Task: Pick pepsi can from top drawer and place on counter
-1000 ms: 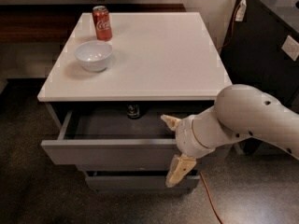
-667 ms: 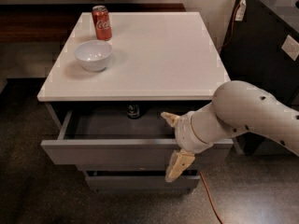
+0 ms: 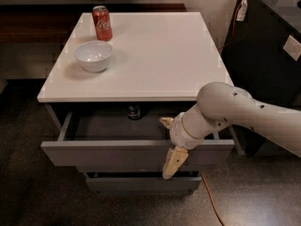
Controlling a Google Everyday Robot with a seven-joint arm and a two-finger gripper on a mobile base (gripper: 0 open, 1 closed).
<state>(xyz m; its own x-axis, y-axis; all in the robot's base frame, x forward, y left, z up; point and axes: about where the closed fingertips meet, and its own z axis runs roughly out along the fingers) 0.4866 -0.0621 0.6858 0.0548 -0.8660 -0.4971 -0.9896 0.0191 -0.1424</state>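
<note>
camera view: top drawer is hanging open, and the pepsi can stands upright at the back of it, tucked under the counter edge. the gripper sits over the drawer's front right part, fingers spread wide, holding nothing, well clear of the can. a red coke can and white bowl are up top.

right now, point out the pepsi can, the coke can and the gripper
pepsi can (image 3: pixel 134 111), camera view, on its dark side
Coca-Cola can (image 3: pixel 102 24), camera view, on its red label
gripper (image 3: pixel 165 148), camera view, midway between its fingers, at the top drawer (image 3: pixel 103 153) front
</note>
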